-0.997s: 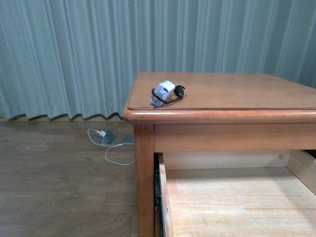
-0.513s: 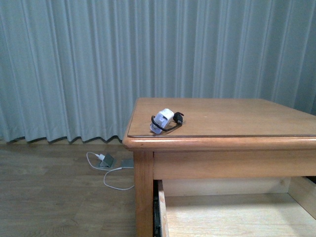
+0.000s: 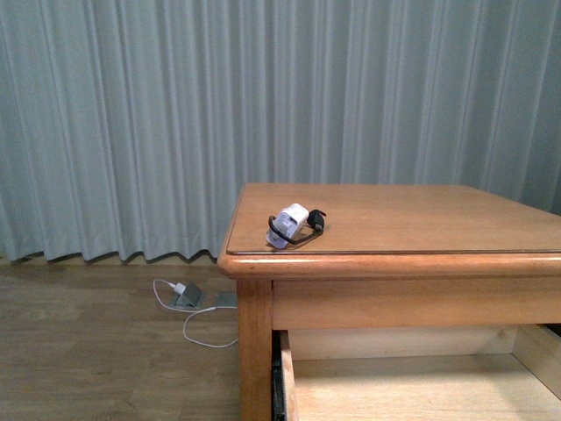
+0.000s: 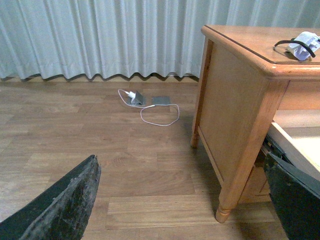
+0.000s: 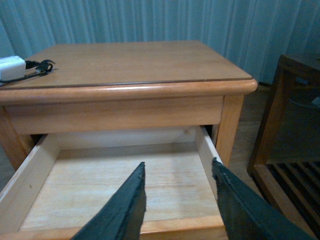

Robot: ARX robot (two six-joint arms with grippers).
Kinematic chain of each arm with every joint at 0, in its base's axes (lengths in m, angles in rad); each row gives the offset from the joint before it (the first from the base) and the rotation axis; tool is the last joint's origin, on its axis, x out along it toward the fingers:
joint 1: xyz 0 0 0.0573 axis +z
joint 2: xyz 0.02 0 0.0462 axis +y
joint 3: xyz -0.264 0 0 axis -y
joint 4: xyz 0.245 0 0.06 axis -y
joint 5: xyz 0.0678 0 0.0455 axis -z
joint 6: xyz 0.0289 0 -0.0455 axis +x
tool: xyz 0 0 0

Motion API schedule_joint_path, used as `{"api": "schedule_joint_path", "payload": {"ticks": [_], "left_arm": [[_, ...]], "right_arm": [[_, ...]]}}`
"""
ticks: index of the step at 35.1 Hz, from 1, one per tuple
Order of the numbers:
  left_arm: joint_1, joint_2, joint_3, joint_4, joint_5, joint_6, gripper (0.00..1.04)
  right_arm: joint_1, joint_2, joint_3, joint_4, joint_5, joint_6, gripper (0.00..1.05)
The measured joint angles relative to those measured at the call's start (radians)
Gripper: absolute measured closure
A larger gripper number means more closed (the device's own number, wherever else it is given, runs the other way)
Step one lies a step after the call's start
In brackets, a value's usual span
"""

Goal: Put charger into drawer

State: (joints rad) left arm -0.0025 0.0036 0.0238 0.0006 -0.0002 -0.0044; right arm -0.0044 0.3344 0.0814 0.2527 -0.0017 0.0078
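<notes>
**While the charger lies on the table, both grippers hang empty**

Since neither arm shows in my front view, I read their poses from the wrist cameras. The charger [image 3: 294, 225] sits on the table [image 3: 412, 215] top, near the front left corner and just back from the rounded front edge, with its black cable looped around it. Under that edge the drawer [image 3: 412, 395] is pulled out toward me, and its pale floor shows between light side walls.

Left of the table, bare floor [image 3: 88, 351] runs back to the curtain [image 3: 131, 123]. A white cable [image 3: 206, 329] with a grey box lies there, well apart from the table leg.

My right gripper [image 5: 178, 164] hangs in front of the table, over the drawer's front rail and aimed into the drawer. Its fingers are moderately apart with nothing between them. My left gripper [image 4: 180, 160] sits low, off the table's left side, looking across the floor at the side panel and front leg. Its fingers are spread wide and grip nothing.

Only the right wrist view shows a dark slatted stand [image 5: 285, 130] close beside the table's right side, which leaves a narrow gap there. Only the left wrist view shows the table's side panel, and it catches the charger at the top's near edge.
</notes>
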Motion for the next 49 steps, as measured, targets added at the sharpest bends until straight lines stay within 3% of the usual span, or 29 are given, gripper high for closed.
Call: {"api": "schedule_joint_path", "payload": {"ticks": [4, 8, 27, 30, 33, 35, 39, 49], "left_arm": [[0.0, 0.0, 0.0, 0.0, 0.0, 0.0, 0.06], [0.0, 0.0, 0.0, 0.0, 0.0, 0.0, 0.06], [0.0, 0.0, 0.0, 0.0, 0.0, 0.0, 0.06], [0.0, 0.0, 0.0, 0.0, -0.002, 0.0, 0.06], [-0.126, 0.13, 0.007, 0.091, -0.37, -0.104, 0.06], [-0.161, 0.252, 0.024, 0.169, -0.462, -0.115, 0.06], [-0.167, 0.431, 0.084, 0.262, -0.443, -0.132, 0.06], [-0.226, 0.886, 0.356, 0.413, -0.268, -0.061, 0.06]], "right_arm": [[0.003, -0.037, -0.021, -0.02, 0.002, -0.002, 0.88], [0.003, -0.064, -0.028, -0.035, 0.001, -0.007, 1.01], [0.003, -0.071, -0.031, -0.037, 0.001, -0.005, 0.07], [0.003, -0.071, -0.031, -0.037, 0.001, -0.006, 0.09], [0.003, -0.071, -0.031, -0.037, 0.002, -0.006, 0.09], [0.003, -0.071, -0.031, -0.037, 0.001, -0.006, 0.09], [0.003, -0.071, -0.031, -0.037, 0.002, -0.006, 0.09], [0.003, -0.071, -0.031, -0.037, 0.001, -0.006, 0.09]]}}
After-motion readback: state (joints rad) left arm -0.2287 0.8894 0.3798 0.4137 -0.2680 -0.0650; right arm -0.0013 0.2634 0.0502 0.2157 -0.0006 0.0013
